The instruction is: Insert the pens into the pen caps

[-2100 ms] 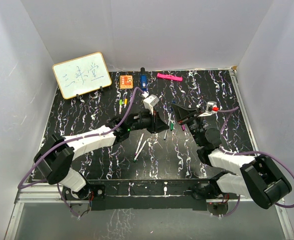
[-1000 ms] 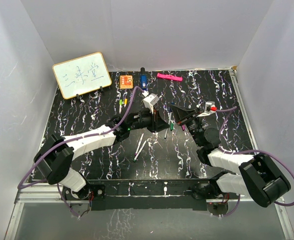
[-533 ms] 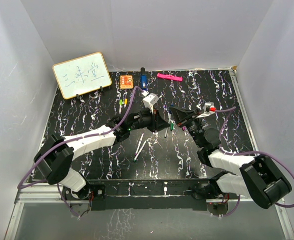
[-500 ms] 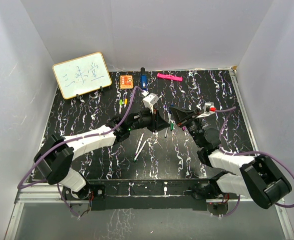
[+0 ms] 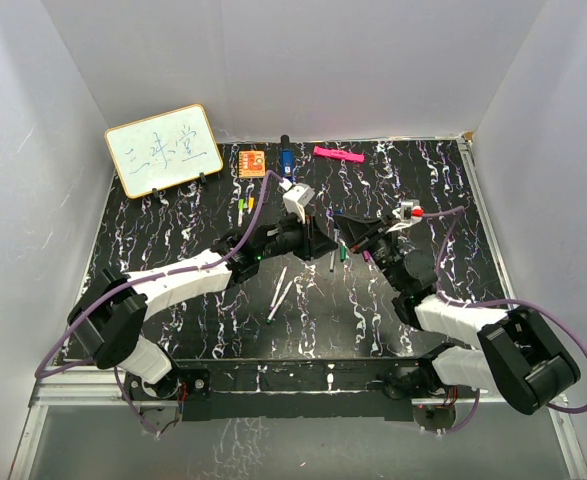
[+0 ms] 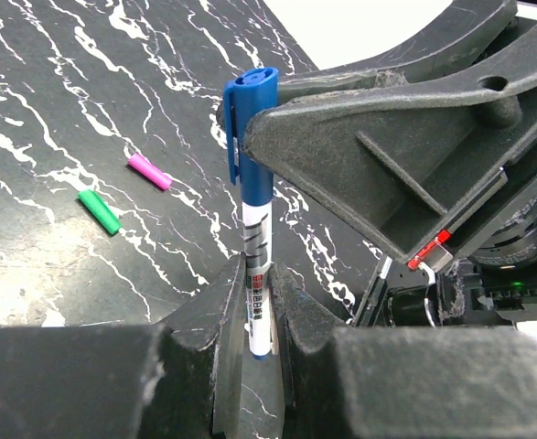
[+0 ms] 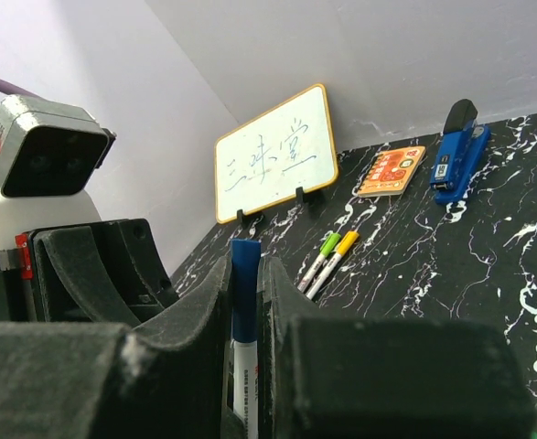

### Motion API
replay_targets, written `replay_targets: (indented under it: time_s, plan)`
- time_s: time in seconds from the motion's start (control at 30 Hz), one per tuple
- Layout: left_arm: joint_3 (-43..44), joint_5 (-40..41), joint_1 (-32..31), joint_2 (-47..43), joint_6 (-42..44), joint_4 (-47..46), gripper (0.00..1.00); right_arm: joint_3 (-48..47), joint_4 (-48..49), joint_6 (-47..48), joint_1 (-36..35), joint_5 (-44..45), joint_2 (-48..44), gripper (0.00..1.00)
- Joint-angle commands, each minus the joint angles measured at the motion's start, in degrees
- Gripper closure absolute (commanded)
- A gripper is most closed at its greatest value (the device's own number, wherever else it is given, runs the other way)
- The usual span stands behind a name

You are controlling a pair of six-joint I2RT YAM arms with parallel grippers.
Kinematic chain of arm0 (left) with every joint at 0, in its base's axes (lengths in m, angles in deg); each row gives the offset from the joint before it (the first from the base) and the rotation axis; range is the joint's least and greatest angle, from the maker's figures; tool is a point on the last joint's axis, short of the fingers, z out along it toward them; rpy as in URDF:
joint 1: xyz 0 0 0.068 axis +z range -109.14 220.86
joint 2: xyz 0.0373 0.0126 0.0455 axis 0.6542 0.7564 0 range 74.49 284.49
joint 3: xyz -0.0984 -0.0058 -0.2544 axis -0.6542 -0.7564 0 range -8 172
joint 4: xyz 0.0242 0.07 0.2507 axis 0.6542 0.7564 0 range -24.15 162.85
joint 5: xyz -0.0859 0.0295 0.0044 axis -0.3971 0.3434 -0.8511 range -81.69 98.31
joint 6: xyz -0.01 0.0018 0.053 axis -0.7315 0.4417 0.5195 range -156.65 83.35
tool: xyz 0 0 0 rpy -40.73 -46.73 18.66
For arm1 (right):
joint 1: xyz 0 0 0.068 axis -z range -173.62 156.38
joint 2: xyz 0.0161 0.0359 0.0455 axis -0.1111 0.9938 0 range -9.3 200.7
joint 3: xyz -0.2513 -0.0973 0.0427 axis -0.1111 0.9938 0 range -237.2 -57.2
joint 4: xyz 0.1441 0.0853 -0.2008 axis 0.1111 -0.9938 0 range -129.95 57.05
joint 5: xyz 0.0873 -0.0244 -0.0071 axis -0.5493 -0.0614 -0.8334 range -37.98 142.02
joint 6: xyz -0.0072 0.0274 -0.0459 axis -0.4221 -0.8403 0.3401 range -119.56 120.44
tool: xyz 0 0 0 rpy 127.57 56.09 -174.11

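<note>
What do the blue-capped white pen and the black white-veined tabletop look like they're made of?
The blue-capped white pen looks like smooth plastic: soft gloss on the cap, a moulded clip. The black white-veined tabletop is marble-patterned with a satin look; possibly printed film or laminate rather than stone, which the pictures cannot settle.

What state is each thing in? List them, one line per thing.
blue pen: upright, gripped by its barrel.
blue cap: on the pen's top end.
left gripper: jaws shut on the pen barrel.
right gripper: jaws shut on the blue cap.
green cap: loose, lying flat.
pink cap: loose, lying flat.
whiteboard: standing, written on.
</note>
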Motion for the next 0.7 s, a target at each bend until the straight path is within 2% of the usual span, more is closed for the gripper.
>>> replay_targets:
  time_s: [0.0, 0.67]
  plan:
    - [4.6, 3.7, -0.3, -2.9, 1.8, -4.0, 1.00, -2.5, -7.0, 2.0, -0.1, -3.8, 1.0, 1.00]
    - [7.0, 12.6, 2.1, -3.6, 2.3, -4.1, 1.00, -2.1, -12.7, 4.1, -0.4, -8.4, 0.9, 1.00]
